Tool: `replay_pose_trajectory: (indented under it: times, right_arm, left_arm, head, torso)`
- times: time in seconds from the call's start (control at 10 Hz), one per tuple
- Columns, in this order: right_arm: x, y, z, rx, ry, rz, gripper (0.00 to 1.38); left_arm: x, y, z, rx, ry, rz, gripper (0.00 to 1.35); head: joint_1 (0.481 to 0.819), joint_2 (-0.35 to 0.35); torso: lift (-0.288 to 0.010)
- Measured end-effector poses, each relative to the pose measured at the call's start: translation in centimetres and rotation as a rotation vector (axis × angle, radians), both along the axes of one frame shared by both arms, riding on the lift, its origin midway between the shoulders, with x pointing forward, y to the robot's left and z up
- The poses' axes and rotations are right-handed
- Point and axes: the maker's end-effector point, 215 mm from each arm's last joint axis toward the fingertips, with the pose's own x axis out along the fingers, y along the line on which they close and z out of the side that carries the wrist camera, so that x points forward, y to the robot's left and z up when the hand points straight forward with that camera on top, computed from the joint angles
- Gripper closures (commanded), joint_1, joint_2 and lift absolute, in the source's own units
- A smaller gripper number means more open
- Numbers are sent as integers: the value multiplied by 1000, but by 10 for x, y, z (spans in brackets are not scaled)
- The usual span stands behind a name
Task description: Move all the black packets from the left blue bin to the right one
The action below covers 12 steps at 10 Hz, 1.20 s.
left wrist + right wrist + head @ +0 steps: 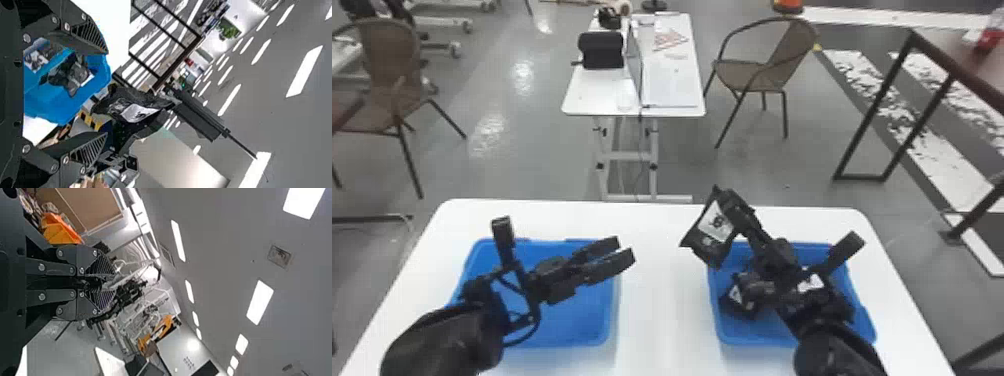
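A white table (667, 310) bears two blue bins, set apart side by side. The left gripper (626, 249) is above the inner edge of the left bin (584, 322), its fingers wide apart. The right gripper (733, 200) grips a black packet (716, 227) with a white label, near the far inner corner of the right bin (754, 334). Inside that bin, partly behind the right arm, lies another packet (741, 296). Beyond, a narrow desk (674, 75) carries a black case (602, 50). One chair (387, 55) stands at the left, another (789, 47) right of the desk, and a dark metal frame (874, 105) farther right.
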Motion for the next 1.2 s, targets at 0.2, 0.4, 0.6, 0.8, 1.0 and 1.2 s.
replay_pose_trajectory:
  times: [0.2,0.4,0.6,0.8,1.0,1.2]
  right_arm:
    - [-6,-49,-49,-45,105,-84,1276]
    - [-19,-103,-93,-98,204,-184,1276]
    - [-28,-155,-130,-172,307,-290,906]
    - [-27,-183,-144,-234,360,-373,65]
    - [-19,-208,-117,-301,284,-471,159]
    - [-31,-205,-68,-384,124,-511,193]
  left_arm:
    - [3,45,14,69,-49,116,180]
    - [0,84,33,75,-93,207,180]
    - [-3,109,36,70,-107,285,180]
    - [-7,124,35,72,-107,331,180]
    - [-3,135,42,99,-129,364,180]
    - [3,162,54,215,-174,476,180]
  head:
    - [695,-87]
    - [695,-105]
    - [695,-128]
    - [695,-148]
    - [695,-162]
    - [695,-142]
  torso:
    - [0]
    - [0]
    - [0]
    - [0]
    - [0]
    - [0]
